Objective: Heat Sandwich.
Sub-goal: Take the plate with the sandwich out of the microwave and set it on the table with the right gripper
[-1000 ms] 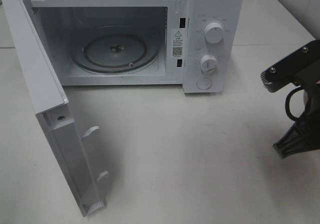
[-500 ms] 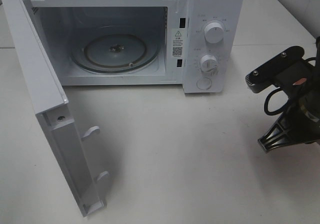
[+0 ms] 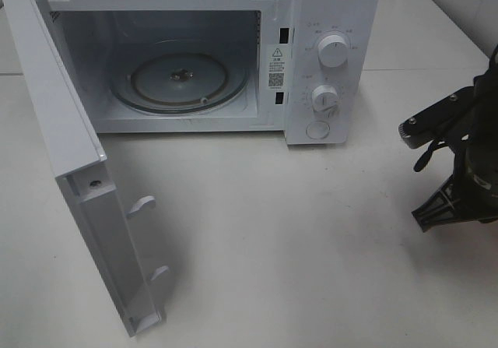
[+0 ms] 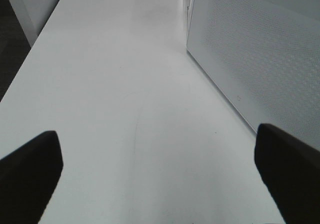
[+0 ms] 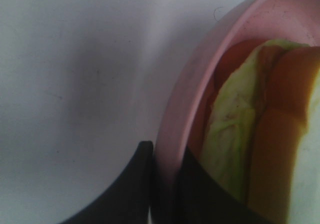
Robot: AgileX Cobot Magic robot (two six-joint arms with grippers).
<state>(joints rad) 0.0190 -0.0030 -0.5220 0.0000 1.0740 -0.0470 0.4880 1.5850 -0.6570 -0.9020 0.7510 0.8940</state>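
At the plate rim, right wrist view, the right gripper (image 5: 167, 184) has one dark finger outside the pink wall and one inside, jaws narrowed onto the rim of the plate (image 5: 192, 83). It looks pinched, though actual contact pressure can't be read. The sandwich (image 5: 260, 129) lies in the plate just inboard of the inner finger: orange-tan crust, pale green filling showing at the edge. Whether the finger touches the bread I can't tell, it's too close and blurred.

Handling, as a guess: bread is soft and light, squashes easily, and the layers may slide or shed filling if tilted. So don't grab the sandwich itself; the rim is the place to hold, since the plate is stiff and likely smooth, i.e. slippery in a one-sided pinch. A rim grip means the load hangs off one edge, so keep the plate level and go slow.

Outward, in the high view the right arm (image 3: 459, 161) sits at the table's right edge, w/ plate and sandwich mostly out of that frame. The microwave (image 3: 327, 21) stands well apart to the left, door (image 3: 78, 177) swung wide, glass turntable (image 3: 180, 79) bare.

The left gripper (image 4: 160, 159) is spread wide over the table (image 4: 110, 83) beside the door, holding nothing.
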